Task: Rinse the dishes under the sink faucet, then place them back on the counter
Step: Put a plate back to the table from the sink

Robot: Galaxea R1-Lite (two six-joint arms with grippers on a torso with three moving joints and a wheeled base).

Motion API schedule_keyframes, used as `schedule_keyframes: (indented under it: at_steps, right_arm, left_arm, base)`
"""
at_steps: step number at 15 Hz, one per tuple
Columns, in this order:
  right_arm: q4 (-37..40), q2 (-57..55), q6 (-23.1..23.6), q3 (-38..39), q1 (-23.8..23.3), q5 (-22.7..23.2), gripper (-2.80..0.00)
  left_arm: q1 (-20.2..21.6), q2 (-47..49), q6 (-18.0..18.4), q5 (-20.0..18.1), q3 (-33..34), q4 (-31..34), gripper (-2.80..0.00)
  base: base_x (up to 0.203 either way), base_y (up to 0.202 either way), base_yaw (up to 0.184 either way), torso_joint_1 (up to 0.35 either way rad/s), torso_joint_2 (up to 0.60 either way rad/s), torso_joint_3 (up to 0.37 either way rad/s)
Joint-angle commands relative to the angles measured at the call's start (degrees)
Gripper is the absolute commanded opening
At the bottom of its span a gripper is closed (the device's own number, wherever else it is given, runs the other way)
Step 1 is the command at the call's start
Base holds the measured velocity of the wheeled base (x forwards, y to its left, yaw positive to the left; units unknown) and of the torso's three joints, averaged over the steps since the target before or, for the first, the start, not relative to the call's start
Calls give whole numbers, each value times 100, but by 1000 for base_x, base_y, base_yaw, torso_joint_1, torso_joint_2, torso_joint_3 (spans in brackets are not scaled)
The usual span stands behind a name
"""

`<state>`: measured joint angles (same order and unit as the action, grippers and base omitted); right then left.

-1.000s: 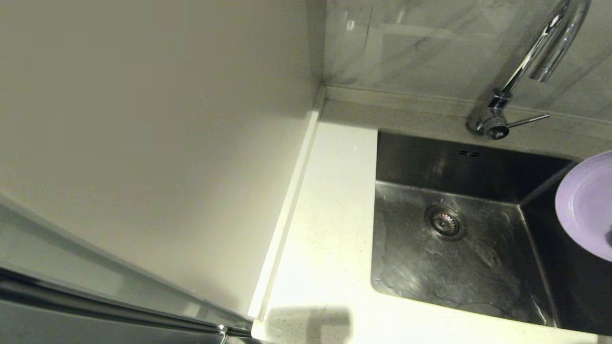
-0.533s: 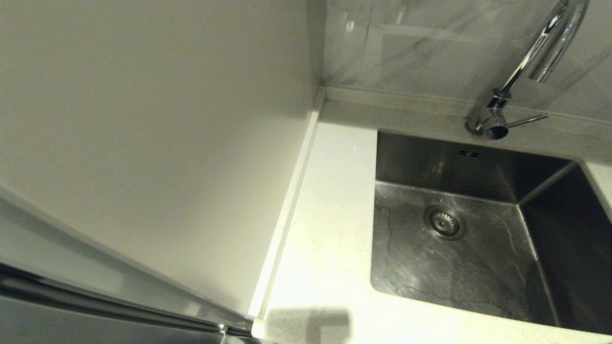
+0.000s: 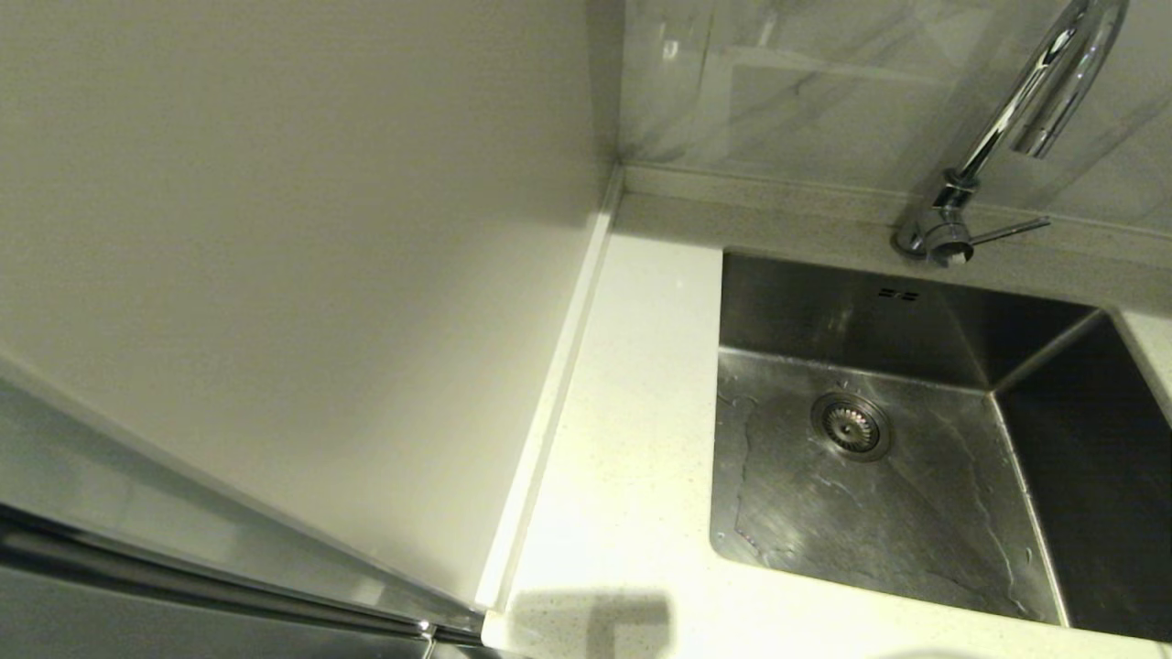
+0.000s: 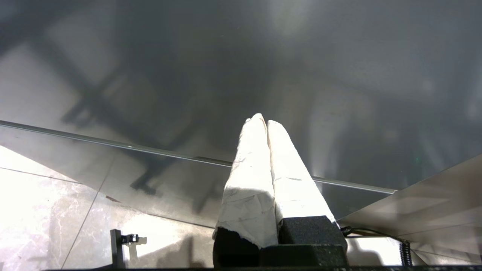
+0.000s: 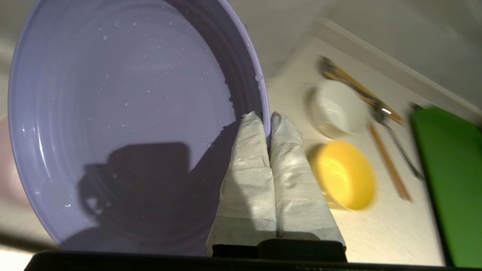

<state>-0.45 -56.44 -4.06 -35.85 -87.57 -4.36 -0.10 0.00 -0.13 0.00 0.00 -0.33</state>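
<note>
Two things fill the head view: the square stainless steel sink [image 3: 879, 476], wet, and the tall curved chrome faucet [image 3: 1016, 119] behind it, set in the white speckled counter [image 3: 632, 439]. In the left wrist view the left gripper [image 4: 262, 121] hangs pressed together on nothing above a marbled floor. In the right wrist view the right gripper [image 5: 263, 116] pinches the rim of the flat round lilac plate [image 5: 124, 113], beaded with droplets, over the counter beside a white bowl [image 5: 337, 109], a yellow bowl [image 5: 344, 175], wooden chopsticks [image 5: 388, 165] and a green board [image 5: 452, 180].

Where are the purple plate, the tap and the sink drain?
lilac plate [image 5: 124, 113], right wrist view, wet inner face.
sink faucet [image 3: 1025, 101], head view, curved chrome neck.
drain strainer [image 3: 851, 426], head view, its centre.
</note>
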Motion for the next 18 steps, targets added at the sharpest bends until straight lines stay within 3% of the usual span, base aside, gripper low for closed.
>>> schedule_keyframes:
  at_steps: [1, 5, 8, 14, 18]
  right_arm:
    - [104, -561, 108, -308, -960, 290, -280]
    - [116, -1313, 226, -380, -1743, 519, -280]
    - [106, -1565, 352, -236, -1789, 524, -280]
    - [-234, -1275, 854, 775, -1781, 545, -280]
    - [-252, -939, 1212, 1138, -1781, 1166, -280]
  left_arm:
    - [1, 0, -4, 0, 18, -2, -280]
    - [1, 0, -4, 0, 10, -2, -280]
    - [1, 0, -4, 0, 18, -2, -280]
    - [1, 0, -4, 0, 18, -2, -280]
    - [1, 0, -4, 0, 18, -2, -280]
  base:
    - [0, 0, 0, 0, 0, 0]
    - [0, 0, 0, 0, 0, 0]
    - [0, 0, 0, 0, 0, 0]
    - [0, 0, 0, 0, 0, 0]
    - [0, 0, 0, 0, 0, 0]
